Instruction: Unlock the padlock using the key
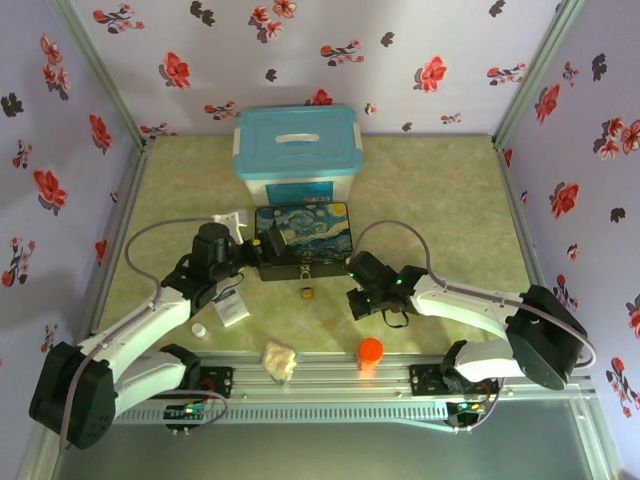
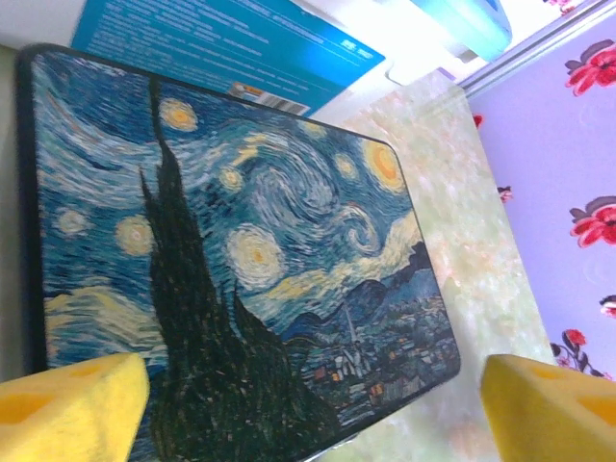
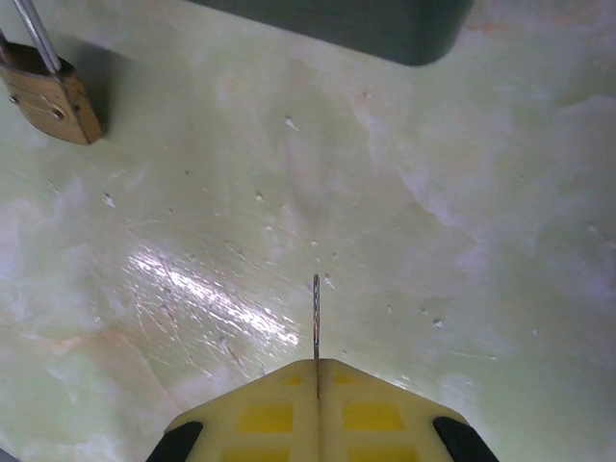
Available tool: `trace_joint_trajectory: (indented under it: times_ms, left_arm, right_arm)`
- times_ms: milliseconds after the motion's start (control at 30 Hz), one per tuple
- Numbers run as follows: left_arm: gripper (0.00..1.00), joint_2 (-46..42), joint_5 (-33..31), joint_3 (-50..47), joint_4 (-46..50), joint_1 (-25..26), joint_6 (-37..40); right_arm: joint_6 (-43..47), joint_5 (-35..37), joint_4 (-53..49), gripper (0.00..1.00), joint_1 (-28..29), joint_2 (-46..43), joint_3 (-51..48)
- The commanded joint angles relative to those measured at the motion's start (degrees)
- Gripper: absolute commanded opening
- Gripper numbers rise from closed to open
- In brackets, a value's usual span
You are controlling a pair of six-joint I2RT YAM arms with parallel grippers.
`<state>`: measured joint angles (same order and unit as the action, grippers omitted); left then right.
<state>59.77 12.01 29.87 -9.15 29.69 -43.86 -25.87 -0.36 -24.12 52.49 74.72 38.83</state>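
The brass padlock [image 1: 306, 290] hangs at the front of the painted box [image 1: 301, 240], its body resting on the table; in the right wrist view the padlock [image 3: 48, 96] sits at the upper left with its grey shackle rising out of frame. My right gripper [image 3: 317, 371] is shut on the key [image 3: 315, 313], whose thin dark blade sticks out edge-on from between the yellow fingers, to the right of the padlock and apart from it. My left gripper [image 2: 313, 409] is open, its yellow fingers [image 2: 72, 409] spread above the box lid [image 2: 250, 250].
A blue-lidded white bin [image 1: 296, 150] stands behind the box. An orange cap [image 1: 370, 350], a crumpled cloth [image 1: 281, 359], a small white cap [image 1: 199, 329] and a paper card [image 1: 231, 305] lie near the front edge.
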Motion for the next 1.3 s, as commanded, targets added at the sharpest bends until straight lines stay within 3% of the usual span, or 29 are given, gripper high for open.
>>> trace_joint_trajectory:
  times_ms: [0, 233, 533, 833, 1033, 1167, 1267]
  left_arm:
    - [0.82, 1.8, 4.1, -0.3, -4.9, 1.3, -2.6]
    - [0.68, 4.5, 4.6, 4.8, -2.8, 6.5, -13.6]
    - [0.73, 12.2, 1.5, 13.2, 3.5, 10.1, -17.5]
    - [0.56, 16.4, 1.4, 13.8, -2.5, 10.1, -21.8]
    - [0.55, 16.0, 0.1, 15.2, -1.2, 10.2, -21.7]
    - [0.45, 17.5, 0.5, 15.2, -0.5, 10.5, -22.9]
    - [0.44, 17.6, 0.5, 13.9, -2.5, 10.7, -24.5]
  right_arm:
    - [0.6, -1.5, 4.5, 0.00, -0.3, -3.0, -0.2]
    - [6.5, 7.5, 11.3, 0.00, 0.9, -8.4, 1.4]
    - [20.3, 21.2, 17.7, 0.00, 5.5, -2.6, 8.5]
    - [26.3, 23.2, 26.5, 0.00, 7.7, 1.3, 8.5]
    - [27.1, 23.7, 28.3, 0.00, 7.8, 2.9, 8.4]
    - [27.2, 22.9, 31.0, 0.00, 7.8, 3.6, 8.9]
    - [28.1, 23.5, 31.7, 0.00, 7.8, 5.3, 9.8]
